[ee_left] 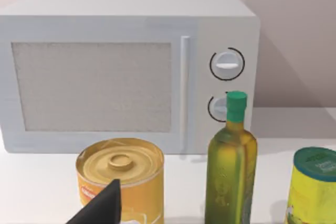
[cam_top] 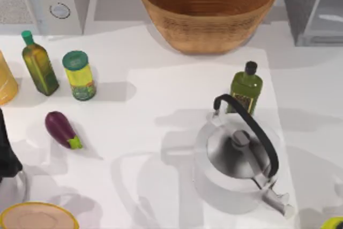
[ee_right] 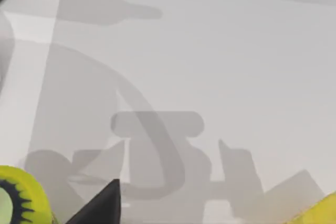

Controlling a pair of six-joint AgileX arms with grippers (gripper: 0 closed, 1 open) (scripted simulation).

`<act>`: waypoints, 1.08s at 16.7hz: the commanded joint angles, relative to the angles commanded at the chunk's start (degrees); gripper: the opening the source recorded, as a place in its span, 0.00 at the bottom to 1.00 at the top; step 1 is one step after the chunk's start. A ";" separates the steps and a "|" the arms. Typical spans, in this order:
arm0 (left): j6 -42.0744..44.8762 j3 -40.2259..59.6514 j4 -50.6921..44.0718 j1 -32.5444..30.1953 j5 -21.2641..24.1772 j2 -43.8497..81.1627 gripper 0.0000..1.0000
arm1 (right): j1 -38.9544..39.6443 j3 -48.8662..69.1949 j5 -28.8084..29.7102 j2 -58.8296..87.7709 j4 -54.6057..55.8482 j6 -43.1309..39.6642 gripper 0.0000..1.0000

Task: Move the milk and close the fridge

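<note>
Bottles [cam_top: 39, 64] two (fridge [cam_top: 313, 5] one)

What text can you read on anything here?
None is readable.
Dark green bottle: its label is too blurred to read.
Yellow can: label markings too small to read.
Microwave: two knobs, no lettering.
Green-lidded jar: no readable print.

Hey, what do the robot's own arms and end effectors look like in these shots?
Little shows: the left arm is a glossy black bulk at the top view's left edge. Each wrist view shows one matte black, pointed fingertip, left and right. No cables or markings visible.
</note>
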 joint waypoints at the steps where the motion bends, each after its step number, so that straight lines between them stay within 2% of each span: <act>1: 0.00 0.00 0.00 0.00 0.00 0.00 1.00 | -4.41 1.56 -2.79 4.34 0.33 -4.90 1.00; 8: 0.00 0.00 0.00 0.00 0.00 0.00 1.00 | -38.08 10.80 -23.54 42.89 -0.21 -48.50 1.00; 12: 0.00 0.00 0.00 0.00 0.00 0.00 1.00 | -56.61 15.67 -33.03 65.53 -1.21 -71.14 1.00; 15: 0.00 0.00 0.00 0.00 0.00 0.00 1.00 | -67.68 19.67 -37.91 79.26 -1.37 -82.88 1.00; 18: 0.00 0.00 0.00 0.00 0.00 0.00 1.00 | -75.53 23.46 -40.96 89.45 -1.04 -89.72 1.00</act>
